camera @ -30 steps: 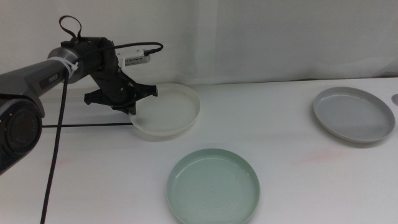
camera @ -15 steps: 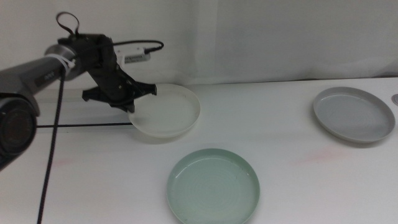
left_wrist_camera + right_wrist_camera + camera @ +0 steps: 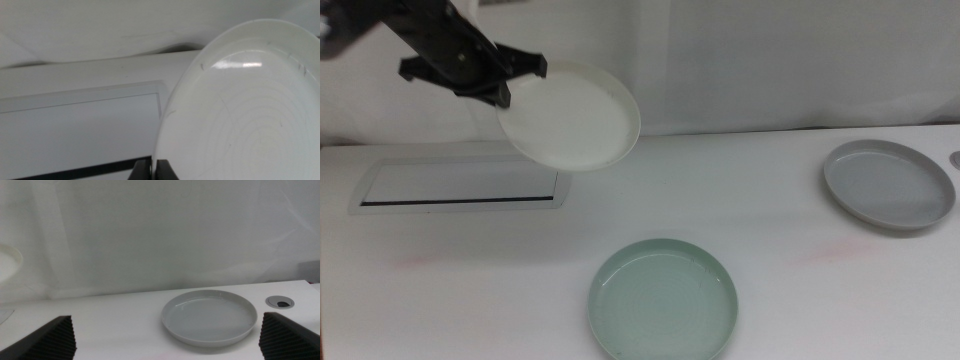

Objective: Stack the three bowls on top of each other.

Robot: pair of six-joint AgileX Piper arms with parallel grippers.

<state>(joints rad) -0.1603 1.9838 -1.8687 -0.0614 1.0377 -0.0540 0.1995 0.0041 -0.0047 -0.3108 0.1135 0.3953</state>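
My left gripper (image 3: 506,88) is high over the table's back left, shut on the rim of the white bowl (image 3: 571,116). The bowl hangs in the air, tilted with its inside facing the camera. In the left wrist view the white bowl (image 3: 245,115) fills the right of the frame, with its rim pinched between the dark jaws. The mint green bowl (image 3: 662,298) lies flat at the front centre. The light grey bowl (image 3: 888,183) rests at the right. My right gripper (image 3: 165,342) is open and high, facing the grey bowl (image 3: 209,316); it is out of the middle view.
A flat white panel (image 3: 460,185) with a dark slot lies at the back left, below the lifted bowl. A small round grommet (image 3: 280,301) sits just beyond the grey bowl. A white curtain backs the table.
My left gripper has lifted the white bowl off the table, up and slightly left, tilting it. The arm no longer covers the white panel.
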